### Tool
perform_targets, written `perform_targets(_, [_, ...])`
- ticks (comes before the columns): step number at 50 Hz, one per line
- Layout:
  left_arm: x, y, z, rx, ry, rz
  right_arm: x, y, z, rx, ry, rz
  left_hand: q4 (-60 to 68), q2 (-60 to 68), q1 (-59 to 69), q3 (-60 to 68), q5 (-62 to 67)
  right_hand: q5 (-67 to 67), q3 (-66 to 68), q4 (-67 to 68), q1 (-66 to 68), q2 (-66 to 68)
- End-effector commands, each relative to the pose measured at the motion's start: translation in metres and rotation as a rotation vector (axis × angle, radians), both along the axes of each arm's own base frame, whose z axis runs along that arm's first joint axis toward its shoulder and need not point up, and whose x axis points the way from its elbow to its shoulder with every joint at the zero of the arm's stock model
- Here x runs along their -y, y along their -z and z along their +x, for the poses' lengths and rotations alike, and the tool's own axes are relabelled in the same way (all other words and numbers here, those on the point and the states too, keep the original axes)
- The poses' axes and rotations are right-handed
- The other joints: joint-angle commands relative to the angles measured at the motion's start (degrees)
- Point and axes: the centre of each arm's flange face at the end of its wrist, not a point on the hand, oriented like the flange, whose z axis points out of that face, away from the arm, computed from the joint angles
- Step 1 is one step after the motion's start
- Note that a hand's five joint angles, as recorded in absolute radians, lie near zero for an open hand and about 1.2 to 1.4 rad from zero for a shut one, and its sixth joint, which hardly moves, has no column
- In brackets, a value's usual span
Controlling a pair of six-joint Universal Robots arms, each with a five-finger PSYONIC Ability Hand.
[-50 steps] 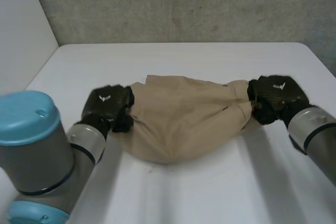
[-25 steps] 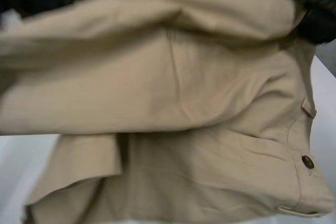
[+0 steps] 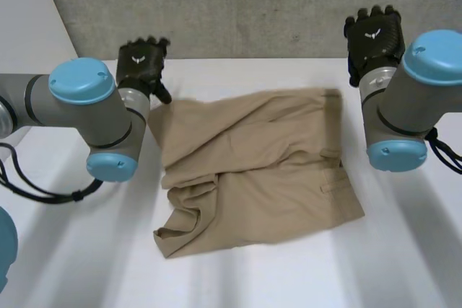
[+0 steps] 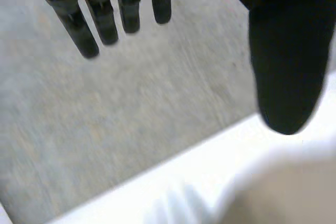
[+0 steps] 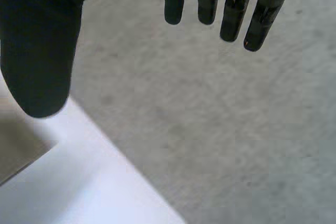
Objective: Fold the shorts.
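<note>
The tan shorts (image 3: pixel 253 171) lie rumpled on the white table (image 3: pixel 404 265), their near left part bunched and a pocket flap toward the right side. My left hand (image 3: pixel 141 63) hovers above the far left corner of the shorts with straight fingers (image 4: pixel 100 22) and nothing in it. My right hand (image 3: pixel 372 37) is raised above the far right corner, its fingers (image 5: pixel 231 14) straight and empty too. A blurred bit of the shorts (image 4: pixel 283 192) shows under the left thumb, and a corner of the shorts (image 5: pixel 18 148) lies under the right thumb.
A grey concrete wall (image 3: pixel 253 5) stands behind the table's far edge (image 3: pixel 289 59). Both arms (image 3: pixel 86 106) reach far forward on either side of the shorts. Bare table surface lies in front of the shorts.
Both hands held the shorts at their ends, lifted and swung them up before the camera, then laid them down spread out and let go; both hands have opened and risen at the far edge.
</note>
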Motion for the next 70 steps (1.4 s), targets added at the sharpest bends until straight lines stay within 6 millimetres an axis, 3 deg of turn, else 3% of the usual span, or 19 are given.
perform_targets(1, [-0.019,-0.017,0.001,-0.020,0.020,-0.048,-0.022,-0.007,0.004,-0.016,-0.057,0.026,-3.9,-3.9,-1.5,-4.1,-4.4,-4.2,-2.4,-3.4,-1.5,-2.6])
perform_targets(7, [-0.043,-0.022,0.010,-0.006,0.022,-0.010,-0.055,0.001,-0.003,-0.071,-0.129,0.147,-3.9,-3.9,-1.5,-4.1,-4.4,-4.2,-2.4,-3.4,-1.5,-2.6])
perform_targets(14, [-0.112,-0.015,0.023,0.058,0.071,0.126,-0.106,0.023,-0.011,-0.161,-0.289,0.389,-3.0,-3.0,-0.6,-3.2,-3.5,-4.2,-2.4,-3.4,-1.5,-2.6])
perform_targets(15, [-0.133,-0.014,0.024,0.080,0.095,0.161,-0.111,0.027,-0.013,-0.168,-0.306,0.421,-1.7,-1.7,0.7,-1.9,-2.2,-4.2,-2.4,-3.4,-1.5,-2.6])
perform_targets(17, [-0.153,-0.013,0.026,0.100,0.119,0.198,-0.127,0.034,-0.018,-0.180,-0.367,0.512,-1.3,-1.4,1.1,-1.5,-1.8,2.0,3.9,2.9,4.8,3.7])
perform_targets(18, [-0.172,-0.012,0.029,0.123,0.142,0.235,-0.131,0.034,-0.020,-0.181,-0.382,0.529,-0.8,-0.9,1.6,-1.0,-1.3,3.1,4.9,3.9,5.8,4.7])
perform_targets(25, [-0.240,0.001,0.040,0.236,0.255,0.412,-0.148,0.047,-0.049,-0.152,-0.487,0.657,10.6,10.6,13.0,10.4,10.1,28.1,29.9,28.9,30.8,29.8])
perform_targets(30, [-0.278,0.020,0.038,0.278,0.414,0.525,-0.155,0.062,-0.060,-0.157,-0.529,0.705,14.2,14.1,16.6,14.0,13.7,28.6,30.5,29.5,31.4,30.3])
perform_targets(37, [-0.277,0.036,0.040,0.287,0.424,0.575,-0.153,0.079,-0.078,-0.182,-0.518,0.737,13.3,13.3,15.7,13.1,12.8,28.6,30.5,29.5,31.4,30.3])
perform_targets(41, [-0.251,0.054,0.041,0.287,0.344,0.590,-0.143,0.092,-0.081,-0.187,-0.499,0.728,12.8,12.8,15.2,12.6,12.3,28.1,30.0,29.0,30.9,29.8])
perform_targets(42, [-0.232,0.056,0.046,0.274,0.268,0.582,-0.141,0.094,-0.082,-0.187,-0.493,0.721,12.8,12.8,15.2,12.6,12.3,27.8,29.7,28.7,30.5,29.5])
perform_targets(45, [-0.202,0.060,0.059,0.264,0.113,0.572,-0.134,0.100,-0.083,-0.195,-0.479,0.681,12.8,12.8,15.2,12.6,12.3,25.8,27.6,26.6,28.5,27.5])
perform_targets(50, [-0.173,0.064,0.082,0.270,-0.073,0.578,-0.132,0.104,-0.083,-0.191,-0.471,0.661,11.3,11.3,13.7,11.1,10.8,23.4,25.3,24.3,26.2,25.1])
perform_targets(60, [-0.185,0.064,0.082,0.283,-0.063,0.590,-0.131,0.111,-0.081,-0.194,-0.471,0.625,5.1,5.0,7.5,4.9,4.6,24.4,26.3,25.3,27.2,26.1])
perform_targets(70, [-0.212,0.036,0.076,0.267,0.007,0.521,-0.125,0.124,-0.081,-0.199,-0.466,0.616,2.4,2.3,4.8,2.2,1.9,35.0,36.9,35.9,37.8,36.7])
